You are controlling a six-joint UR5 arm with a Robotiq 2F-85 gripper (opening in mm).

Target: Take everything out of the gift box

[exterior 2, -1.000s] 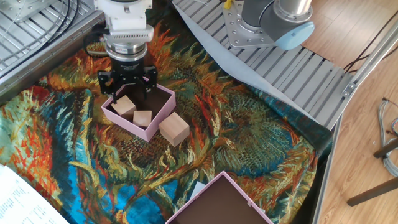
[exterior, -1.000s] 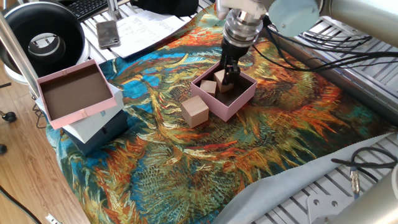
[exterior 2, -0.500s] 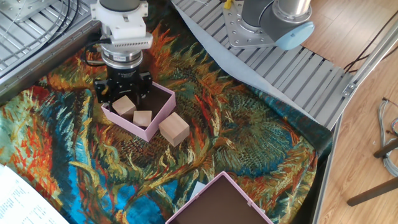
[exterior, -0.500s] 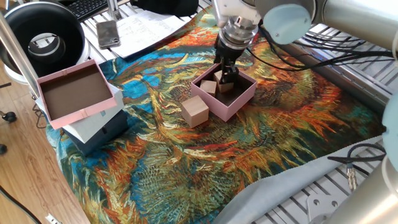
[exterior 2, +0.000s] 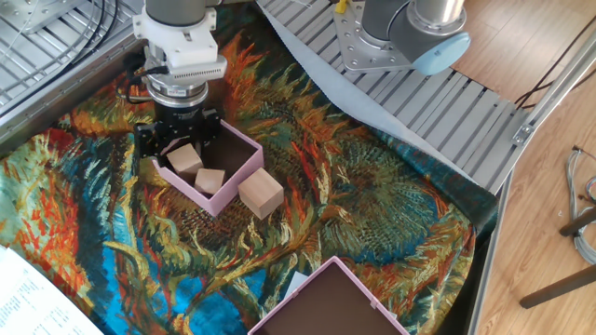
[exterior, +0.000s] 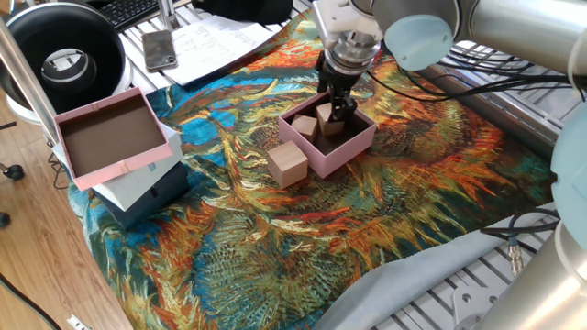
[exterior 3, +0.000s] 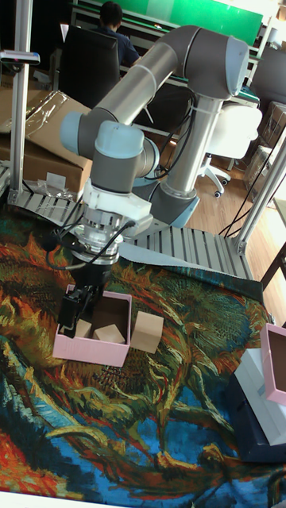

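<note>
A: Where do we see the claw point(exterior 2: 180, 146)?

B: We see it lowered into the small pink box point(exterior: 344, 149), at the corner that is far from the loose block. Its two fingers stand on either side of one wooden block point(exterior 2: 185, 158) inside the box.

A: Does it hold that block?

B: We think the fingers are close around it, but we cannot tell if they press on it. In the tall view the dark fingers point(exterior 3: 72, 305) hide most of that block.

A: What else is in the box?

B: A second, smaller block point(exterior 2: 209, 180) lies near the middle of the box, just beside the first one. The inside of the box is dark brown.

A: And the third block?

B: The biggest block point(exterior: 287, 165) stands outside, on the colourful cloth point(exterior: 385, 211) that covers the surface. It is just beside the outer wall of the pink box.

A: What is near the edge?

B: A larger brown tray with pink rim point(exterior: 110, 137) rests on a white and dark blue box point(exterior: 147, 194), well apart from the small box.
</note>
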